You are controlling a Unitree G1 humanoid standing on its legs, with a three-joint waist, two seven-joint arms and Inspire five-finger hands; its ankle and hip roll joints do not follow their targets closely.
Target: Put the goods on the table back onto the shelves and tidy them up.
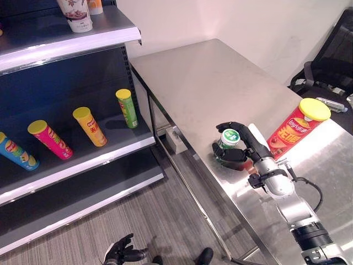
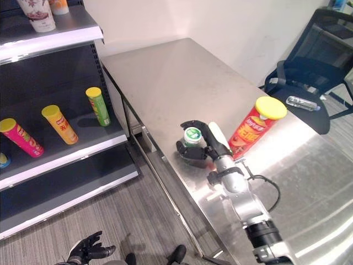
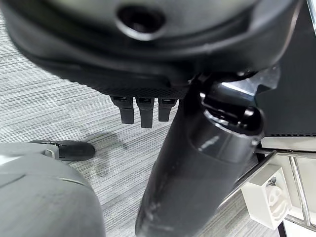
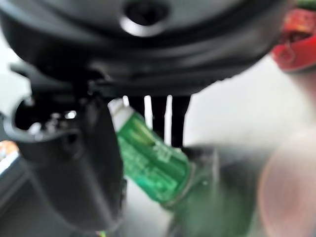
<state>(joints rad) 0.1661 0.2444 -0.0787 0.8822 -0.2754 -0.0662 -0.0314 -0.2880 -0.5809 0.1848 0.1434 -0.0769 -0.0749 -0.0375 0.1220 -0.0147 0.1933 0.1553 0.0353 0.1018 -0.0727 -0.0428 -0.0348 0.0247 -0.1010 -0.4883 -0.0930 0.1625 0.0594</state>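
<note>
- The right hand [image 1: 242, 148] is curled round a green bottle [image 1: 227, 144] with a white-and-green cap, thumb on one side and fingers on the other; the right wrist view shows the green body [image 4: 150, 165] between thumb and fingers.
- The bottle stands upright near the table's [image 1: 220, 77] front edge, the edge that faces the shelves.
- Just beside the hand, toward the table's far side, stands a red can [image 1: 292, 130] of crisps with a yellow lid, leaning slightly; it is apart from the bottle.
- The left hand [image 1: 118, 254] hangs low over the floor [image 1: 143, 221], fingers loosely spread and holding nothing; its wrist view shows the fingertips [image 3: 143, 111] straight above grey wood-grain flooring.
- The table is bare brushed steel, with a bright glare on the part nearest the robot.
- The shelves [image 1: 83, 160] are dark with white front edges. On the middle shelf, four cans stand upright in a row: blue [image 1: 16, 152], pink [image 1: 49, 139], orange [image 1: 90, 126] and green [image 1: 127, 108], each with a yellow lid.
- On the top shelf stands a white cup [image 1: 74, 14] with a printed pattern near the front edge, and another cup [image 1: 95, 5] behind it.
- A black office chair [image 2: 309, 77] stands past the table's far side, with a clear bottle [image 2: 302, 102] lying on its seat.
- The wall behind is plain white.
- Print on the red can reads "Lay's".
</note>
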